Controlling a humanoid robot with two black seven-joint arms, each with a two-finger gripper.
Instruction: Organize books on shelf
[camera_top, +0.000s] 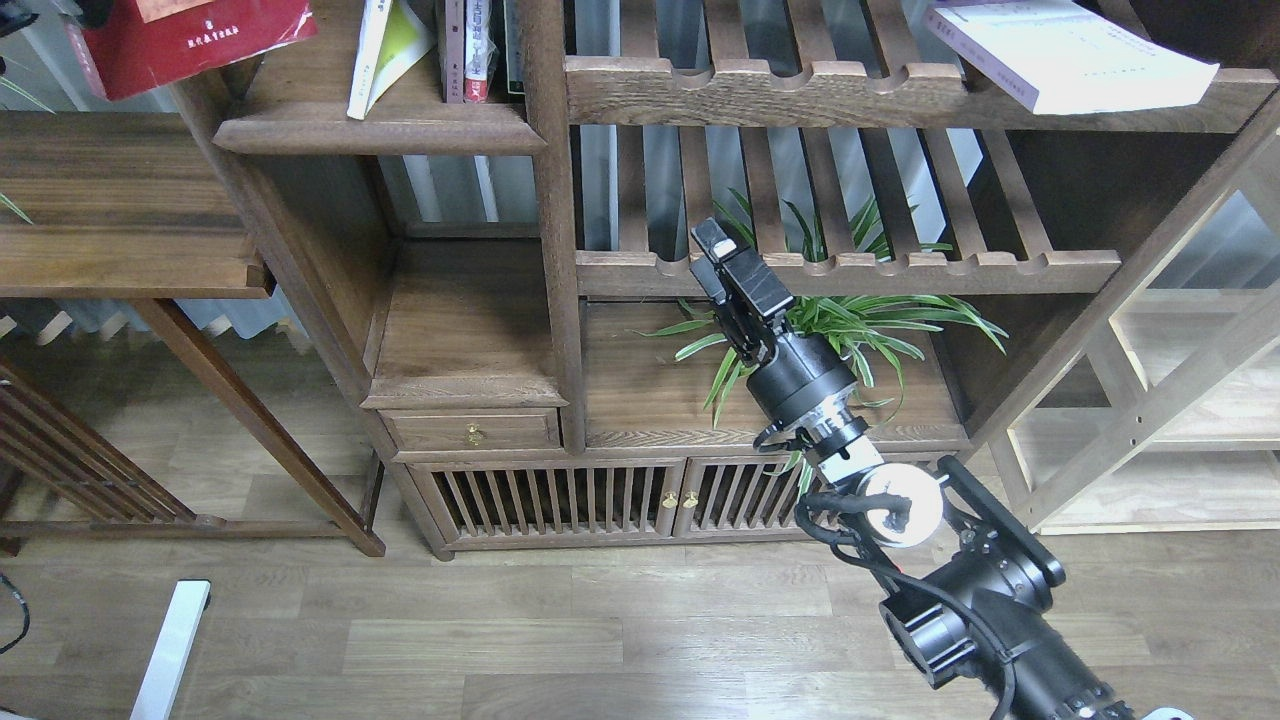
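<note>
Red book (190, 38) tilted at top left beside shelf (380, 125), right gripper (722, 250) raised near plant (850, 320), empty, fingers together.

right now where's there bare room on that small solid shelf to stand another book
The shelf is bare on its left half, from the left post to the yellow-green book leaning there. Right of that book it is crowded: thin volumes pack against the right post. The red book hangs outside the left post, upper left.
</note>
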